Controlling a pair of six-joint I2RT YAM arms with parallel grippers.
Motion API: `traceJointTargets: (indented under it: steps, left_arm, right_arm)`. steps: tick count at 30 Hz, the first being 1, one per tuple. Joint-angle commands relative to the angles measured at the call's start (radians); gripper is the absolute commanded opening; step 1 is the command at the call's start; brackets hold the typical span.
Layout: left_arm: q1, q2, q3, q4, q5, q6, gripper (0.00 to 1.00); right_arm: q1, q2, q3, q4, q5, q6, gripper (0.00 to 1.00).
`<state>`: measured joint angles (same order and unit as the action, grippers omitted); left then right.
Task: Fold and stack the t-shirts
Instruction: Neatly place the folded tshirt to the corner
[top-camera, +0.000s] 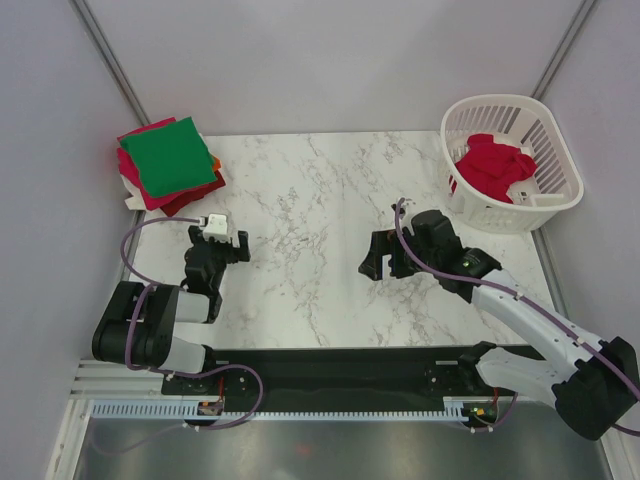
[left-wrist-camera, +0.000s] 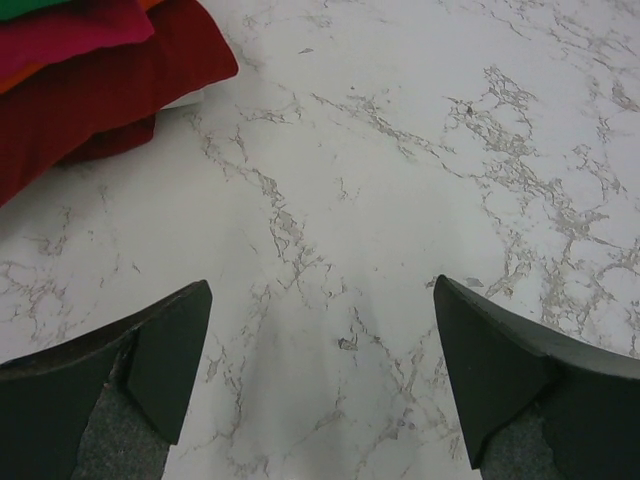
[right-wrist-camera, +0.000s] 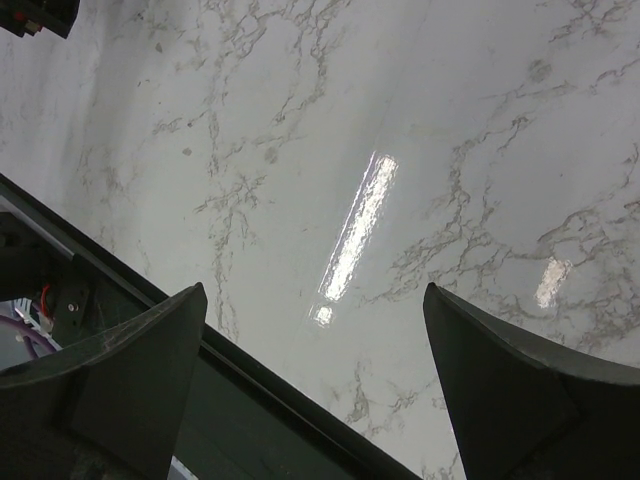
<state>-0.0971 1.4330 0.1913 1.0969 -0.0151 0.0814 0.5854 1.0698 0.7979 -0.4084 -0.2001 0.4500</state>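
Observation:
A stack of folded t-shirts (top-camera: 170, 165) lies at the table's back left, a bright green one (top-camera: 168, 155) on top, with magenta, orange and dark red layers under it. Its dark red edge (left-wrist-camera: 95, 90) shows at the top left of the left wrist view. A crumpled red t-shirt (top-camera: 493, 167) lies in the white laundry basket (top-camera: 555, 150) at the back right. My left gripper (top-camera: 222, 240) is open and empty, below the stack, over bare marble (left-wrist-camera: 320, 300). My right gripper (top-camera: 385, 262) is open and empty over the table's middle right.
The marble table (top-camera: 310, 230) lies between the arms. The black base rail (top-camera: 330, 365) runs along the near edge and shows in the right wrist view (right-wrist-camera: 250, 400). Grey walls enclose the back and sides.

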Motion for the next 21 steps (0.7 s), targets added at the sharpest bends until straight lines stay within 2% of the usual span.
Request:
traceJointTargets:
  steps: [1,8,12,18,21]
  left_arm:
    - [0.008,0.003,0.016,0.072,-0.017,-0.046,1.00]
    - [0.008,0.003,0.017,0.070,-0.025,-0.051,1.00]
    - [0.008,0.003,0.017,0.070,-0.025,-0.052,1.00]
    - [0.008,0.003,0.017,0.070,-0.025,-0.052,1.00]
    - [0.010,0.003,0.017,0.070,-0.025,-0.052,1.00]
  right_arm:
    - [0.004,-0.033,0.006,-0.001,0.018,0.030,0.98]
    - [0.004,-0.161,0.020,0.008,0.011,0.055,0.98]
    - [0.004,-0.260,-0.009,0.077,-0.001,0.068,0.98]
    - [0.004,-0.261,-0.011,0.123,-0.058,0.113,0.98]
    - [0.004,-0.294,-0.029,0.204,-0.078,0.119,0.98]
